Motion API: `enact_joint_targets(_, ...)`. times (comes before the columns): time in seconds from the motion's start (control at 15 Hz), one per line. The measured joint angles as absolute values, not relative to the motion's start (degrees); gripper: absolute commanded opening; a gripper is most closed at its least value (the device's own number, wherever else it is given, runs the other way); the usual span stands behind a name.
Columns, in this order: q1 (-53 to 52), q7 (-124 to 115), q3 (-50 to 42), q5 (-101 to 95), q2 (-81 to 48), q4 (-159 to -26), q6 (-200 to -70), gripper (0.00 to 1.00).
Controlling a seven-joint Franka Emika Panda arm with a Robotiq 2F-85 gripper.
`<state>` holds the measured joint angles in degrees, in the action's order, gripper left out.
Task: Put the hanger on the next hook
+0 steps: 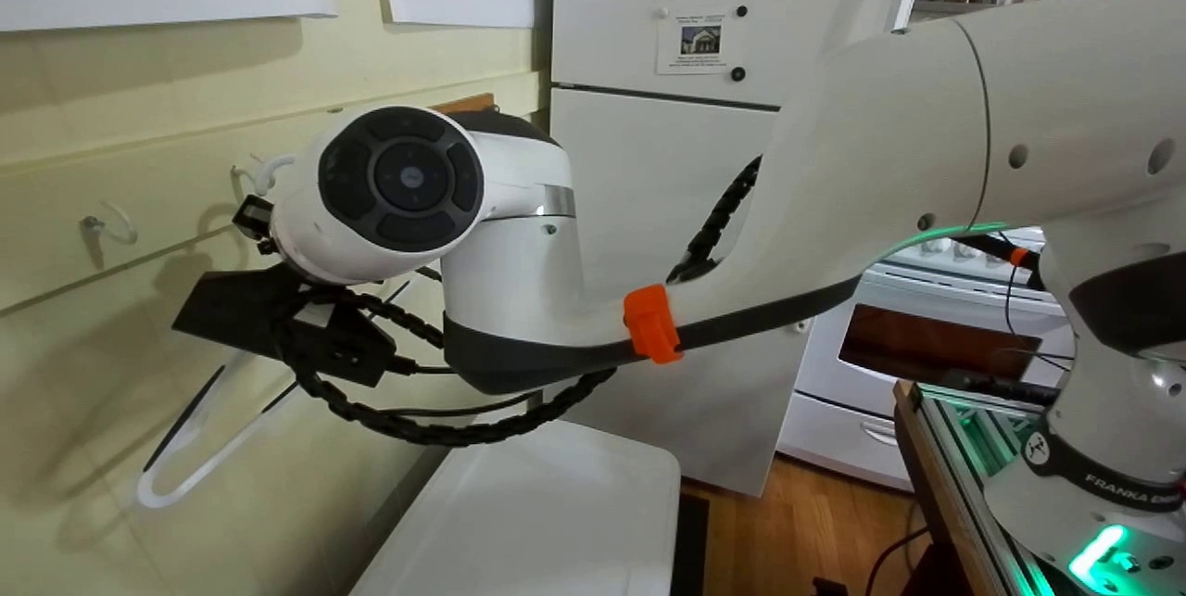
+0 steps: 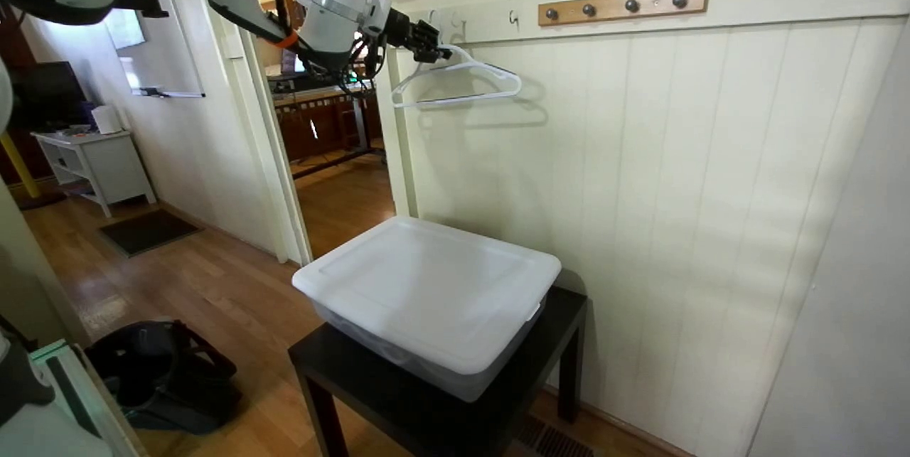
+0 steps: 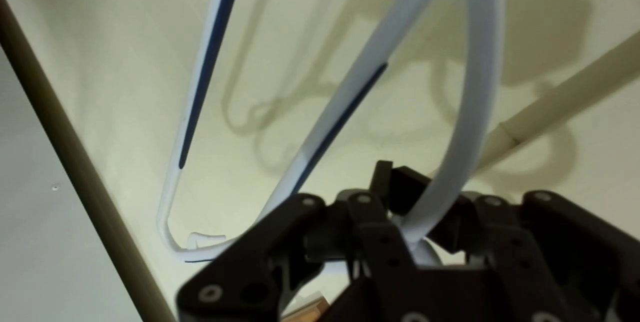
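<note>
In the wrist view, your pincer point(image 3: 417, 217) is occupying the bottom of the frame, its jaws clamping the curved top of the hanger point(image 3: 345, 96). In an exterior view, the hanger is hanging at the upper centre, in front of the wall point(image 2: 675, 180) and lower in the frame than the hooks point(image 2: 513, 18). You are probably lining up the placement.

CAUTION: early release. At the left of an exterior view, a white curved tip point(image 1: 266, 173), probably the hanger's, is showing just beside one hook; you are not seeing whether they are touching. If you are releasing before it is seated, the hanger is likely dropping toward the bin point(image 2: 426, 286).

CAUTION: twisting. You are holding a thin part at one spot; pressing the hanger against the wall could be rotating it off line.

CAUTION: wrong target. The hooks are standing near one another and the arm point(image 1: 862, 151) is covering part of the row; you are risking a neighbour.

CAUTION: snagging. The cable point(image 1: 435, 433) is looping at the lower left of centre; it could be catching the hanger while you are backing off.
</note>
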<state>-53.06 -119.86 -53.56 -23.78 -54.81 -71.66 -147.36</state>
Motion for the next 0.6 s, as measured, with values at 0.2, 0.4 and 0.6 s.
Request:
enact_joint_targets(0.2,-53.00,-119.86,-53.57,-23.78,-54.85,-71.68,-147.36,0.02)
enact_joint_targets(0.4,-52.75,-119.86,-53.90,-23.78,-54.85,-71.68,-147.35,0.02)
enact_joint_targets(0.6,-52.32,-119.60,-54.28,-23.78,-54.83,-71.65,-147.35,0.02)
